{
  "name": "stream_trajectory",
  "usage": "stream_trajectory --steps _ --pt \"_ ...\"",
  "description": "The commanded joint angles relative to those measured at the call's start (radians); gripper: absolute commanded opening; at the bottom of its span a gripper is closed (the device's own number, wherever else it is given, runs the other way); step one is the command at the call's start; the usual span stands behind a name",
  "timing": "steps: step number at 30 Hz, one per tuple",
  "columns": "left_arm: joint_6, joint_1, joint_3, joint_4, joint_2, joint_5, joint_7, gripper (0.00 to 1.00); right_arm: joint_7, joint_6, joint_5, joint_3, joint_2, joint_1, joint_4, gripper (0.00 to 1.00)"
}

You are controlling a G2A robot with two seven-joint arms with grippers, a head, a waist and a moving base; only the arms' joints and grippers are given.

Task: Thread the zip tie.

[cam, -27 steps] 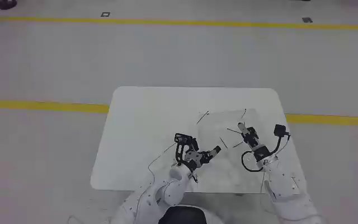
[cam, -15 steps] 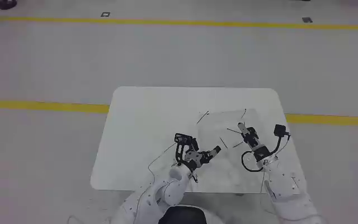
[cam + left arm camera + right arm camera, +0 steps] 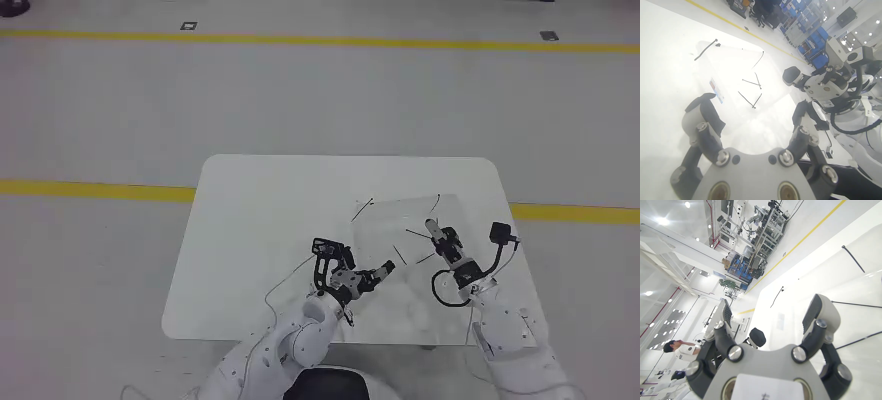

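Several zip ties point(image 3: 751, 82) lie untouched between left pincer point(image 3: 753, 100) and right pincer point(image 3: 770, 303).

The counter point(image 3: 260, 230) is white with rounded corners. A clear sheet point(image 3: 440, 300) lies flat on its right half. Several black zip ties point(image 3: 415, 234) lie loose on the sheet, some crossing. One tie point(image 3: 362, 209) lies at the sheet's far left corner. A small label point(image 3: 716, 92) sits at the sheet's edge.
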Motion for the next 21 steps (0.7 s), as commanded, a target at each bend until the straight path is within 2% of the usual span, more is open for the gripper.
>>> stream_trajectory --steps 1,8,12,17,21 --pt "0.000 0.000 0.000 0.000 0.000 0.000 0.000 1.00 0.000 0.000 0.000 0.000 0.000 0.000 0.000 1.00" --pt "-0.002 0.001 -0.001 0.000 0.000 -0.002 -0.001 1.00 0.000 0.000 0.000 0.000 0.000 0.000 0.000 1.00" --pt "-0.038 0.000 -0.019 -0.005 0.003 -0.028 -0.011 1.00 0.000 0.000 0.000 0.000 0.000 0.000 0.000 1.00" --pt "-0.052 0.019 -0.044 -0.047 0.011 -0.020 0.000 1.00 0.000 0.000 0.000 0.000 0.000 0.000 0.000 1.00" --pt "-0.061 0.039 -0.067 -0.093 0.021 -0.017 -0.024 1.00 0.000 0.000 0.000 0.000 0.000 0.000 0.000 1.00"
